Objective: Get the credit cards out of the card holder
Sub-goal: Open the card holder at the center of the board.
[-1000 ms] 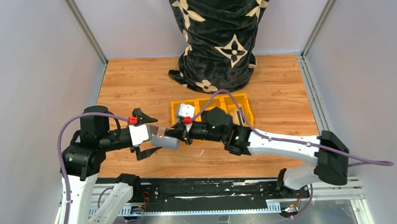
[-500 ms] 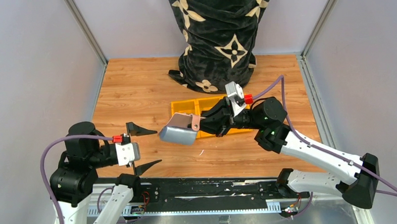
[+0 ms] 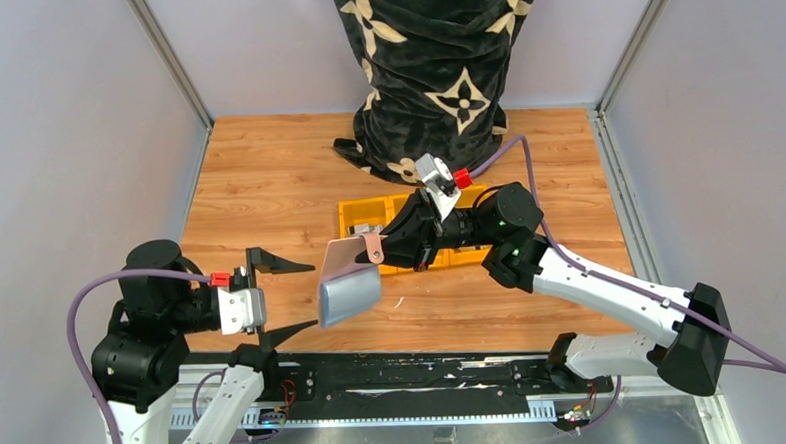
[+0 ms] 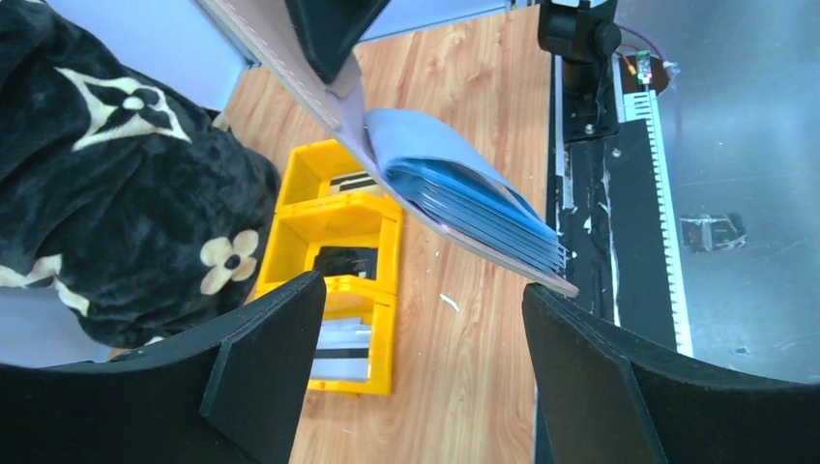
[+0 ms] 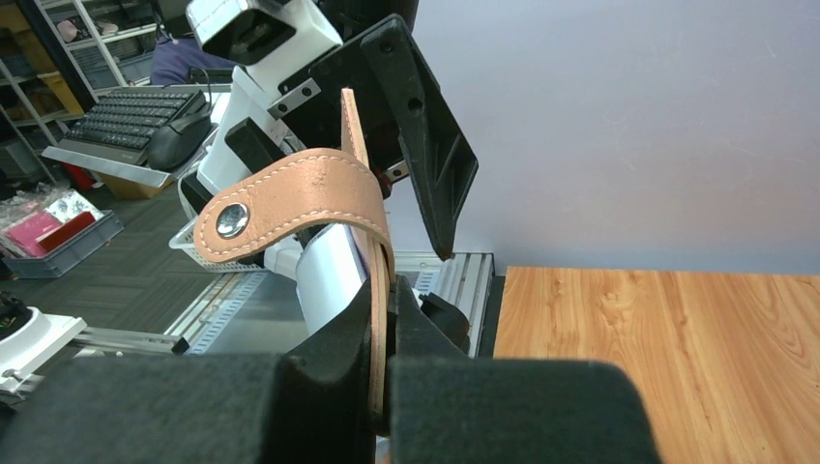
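Observation:
My right gripper (image 3: 395, 248) is shut on one edge of the taupe-brown card holder (image 3: 350, 282) and holds it in the air above the table's near middle. In the right wrist view the jaws (image 5: 382, 348) clamp the holder's leather edge (image 5: 375, 261), and its snap tab (image 5: 290, 198) curls over the top. The left wrist view shows the holder (image 4: 387, 145) open, with a stack of blue-grey plastic sleeves (image 4: 479, 205) fanned inside it. My left gripper (image 3: 307, 296) is open and empty just left of the holder, its fingers (image 4: 261, 358) wide apart.
A yellow three-compartment tray (image 3: 354, 216) sits mid-table behind the holder. In the left wrist view the tray (image 4: 387, 290) holds grey cards in its near compartment, a small black item (image 4: 346, 261) in the middle one and a card at the far end. A black patterned cloth (image 3: 432, 70) stands at the back.
My right gripper has lifted the holder away from the left gripper, then brought it to the left. The left gripper has pulled back, open.

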Controlling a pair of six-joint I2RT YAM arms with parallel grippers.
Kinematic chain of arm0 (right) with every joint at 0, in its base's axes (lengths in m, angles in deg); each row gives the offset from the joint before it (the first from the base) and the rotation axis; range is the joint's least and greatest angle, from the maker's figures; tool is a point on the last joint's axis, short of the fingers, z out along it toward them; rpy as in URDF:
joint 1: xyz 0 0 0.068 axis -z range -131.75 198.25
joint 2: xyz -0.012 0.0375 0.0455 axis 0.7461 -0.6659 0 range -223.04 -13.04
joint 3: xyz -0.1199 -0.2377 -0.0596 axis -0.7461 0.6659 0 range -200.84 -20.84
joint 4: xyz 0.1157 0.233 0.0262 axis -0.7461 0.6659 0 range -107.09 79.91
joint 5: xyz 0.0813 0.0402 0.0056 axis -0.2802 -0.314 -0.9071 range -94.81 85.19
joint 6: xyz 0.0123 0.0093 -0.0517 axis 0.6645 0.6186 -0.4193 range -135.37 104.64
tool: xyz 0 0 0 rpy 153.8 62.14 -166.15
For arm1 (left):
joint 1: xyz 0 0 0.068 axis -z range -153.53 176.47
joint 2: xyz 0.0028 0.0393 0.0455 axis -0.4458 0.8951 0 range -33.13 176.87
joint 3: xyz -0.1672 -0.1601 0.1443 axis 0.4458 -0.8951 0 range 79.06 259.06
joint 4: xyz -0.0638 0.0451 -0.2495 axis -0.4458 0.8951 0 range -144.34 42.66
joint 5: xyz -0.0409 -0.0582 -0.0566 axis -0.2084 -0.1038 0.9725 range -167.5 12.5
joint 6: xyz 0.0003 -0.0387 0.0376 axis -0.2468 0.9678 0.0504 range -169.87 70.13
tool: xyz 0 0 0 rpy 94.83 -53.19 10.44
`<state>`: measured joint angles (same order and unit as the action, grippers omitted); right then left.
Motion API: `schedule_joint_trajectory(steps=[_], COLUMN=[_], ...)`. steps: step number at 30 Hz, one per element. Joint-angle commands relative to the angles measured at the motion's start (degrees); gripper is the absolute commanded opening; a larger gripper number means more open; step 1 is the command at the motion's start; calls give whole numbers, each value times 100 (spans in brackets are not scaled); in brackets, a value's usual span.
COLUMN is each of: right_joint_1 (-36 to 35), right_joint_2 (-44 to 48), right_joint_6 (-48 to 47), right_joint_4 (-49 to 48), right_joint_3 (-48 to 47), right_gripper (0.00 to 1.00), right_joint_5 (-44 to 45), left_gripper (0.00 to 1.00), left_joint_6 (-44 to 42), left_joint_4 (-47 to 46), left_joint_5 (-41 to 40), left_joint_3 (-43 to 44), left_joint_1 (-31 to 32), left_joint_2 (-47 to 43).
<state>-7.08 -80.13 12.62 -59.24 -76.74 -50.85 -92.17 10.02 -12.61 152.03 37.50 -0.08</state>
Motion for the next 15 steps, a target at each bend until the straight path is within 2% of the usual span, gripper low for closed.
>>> schedule_joint_trajectory(steps=[1, 9, 15], right_joint_1=[-52, -106, -255], right_joint_2=[-30, 26, -12], right_joint_6=[176, -39, -166], right_joint_4=[-311, 115, 333], right_joint_3=[-377, -639, -770], right_gripper=[0, 0, 0], right_joint_5=[-99, -151, -174], left_gripper=[85, 86, 85], left_joint_6=[197, 106, -253], left_joint_4=[-44, -46, -12], left_joint_5=[270, 169, 77], left_joint_3=[-201, -640, -484], left_joint_1=[22, 22, 22], left_joint_2=[-368, -704, -591])
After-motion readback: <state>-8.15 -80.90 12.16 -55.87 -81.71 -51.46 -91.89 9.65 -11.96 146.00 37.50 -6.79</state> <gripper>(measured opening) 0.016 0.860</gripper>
